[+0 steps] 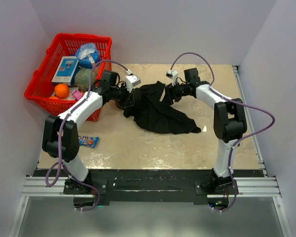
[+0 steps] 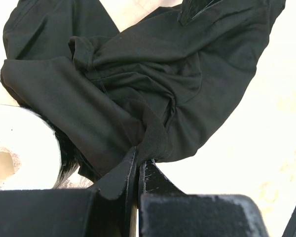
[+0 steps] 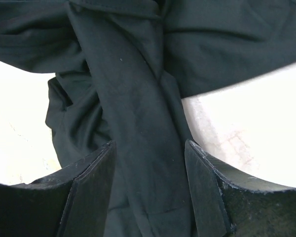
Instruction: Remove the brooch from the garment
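The overhead camera looks down from behind the arms (image 1: 84,106) over the whole table (image 1: 138,143) — both wrist cameras look forward, very close; all three share the black shirt (image 1: 158,111).

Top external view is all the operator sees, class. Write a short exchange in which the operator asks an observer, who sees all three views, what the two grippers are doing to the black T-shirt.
Operator: From above, both grippers end at the shirt. Is the left one closed on it?
Observer: Yes. The left gripper is shut on a fold of the T-shirt.
Operator: And the right one?
Observer: A thick band of the shirt fills the gap in the right gripper. It is not pinching yet.
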{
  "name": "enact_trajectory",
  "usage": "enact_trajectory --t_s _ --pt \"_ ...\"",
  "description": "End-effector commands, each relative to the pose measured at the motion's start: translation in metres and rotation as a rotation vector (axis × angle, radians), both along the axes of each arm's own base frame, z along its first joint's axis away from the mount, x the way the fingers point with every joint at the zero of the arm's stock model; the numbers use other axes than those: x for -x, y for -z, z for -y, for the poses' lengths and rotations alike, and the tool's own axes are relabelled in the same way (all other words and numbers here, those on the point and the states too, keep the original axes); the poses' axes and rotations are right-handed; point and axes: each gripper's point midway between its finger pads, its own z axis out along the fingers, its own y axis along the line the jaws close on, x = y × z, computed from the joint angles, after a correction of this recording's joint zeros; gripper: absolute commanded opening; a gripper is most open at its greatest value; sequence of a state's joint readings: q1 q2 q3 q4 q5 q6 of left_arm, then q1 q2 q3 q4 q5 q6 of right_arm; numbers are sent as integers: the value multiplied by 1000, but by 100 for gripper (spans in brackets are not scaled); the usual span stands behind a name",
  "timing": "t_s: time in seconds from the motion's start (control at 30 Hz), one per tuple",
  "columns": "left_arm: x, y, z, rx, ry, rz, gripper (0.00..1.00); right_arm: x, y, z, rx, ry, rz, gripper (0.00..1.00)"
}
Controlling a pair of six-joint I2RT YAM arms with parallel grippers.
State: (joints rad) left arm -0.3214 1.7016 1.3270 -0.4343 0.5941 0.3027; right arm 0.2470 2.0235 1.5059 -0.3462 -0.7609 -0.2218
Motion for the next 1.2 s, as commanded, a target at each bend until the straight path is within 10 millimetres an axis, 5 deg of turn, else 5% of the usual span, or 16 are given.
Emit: enact_trajectory --t_s 0.0,0.3,0.5,0.7,0.9,1.0,1.17 --pt "-4 -21 4 30 -5 48 0 -20 -44 -32 -49 -57 160 61" --pt "-8 -21 3 32 -20 21 0 -44 -56 -102 -53 -117 275 59" --pt "-10 -22 0 34 -34 19 0 -48 -54 -114 -48 -122 292 59" --pt "-12 -21 -1 34 -40 18 0 -58 -48 -102 36 -62 321 55" --pt "-15 -21 1 44 -39 14 0 -63 -45 -90 103 -24 348 16" --pt "-16 -22 2 49 -35 14 0 -65 -67 -88 90 -21 389 3" --pt "-19 -26 2 49 -33 25 0 -81 -148 -44 34 70 507 0"
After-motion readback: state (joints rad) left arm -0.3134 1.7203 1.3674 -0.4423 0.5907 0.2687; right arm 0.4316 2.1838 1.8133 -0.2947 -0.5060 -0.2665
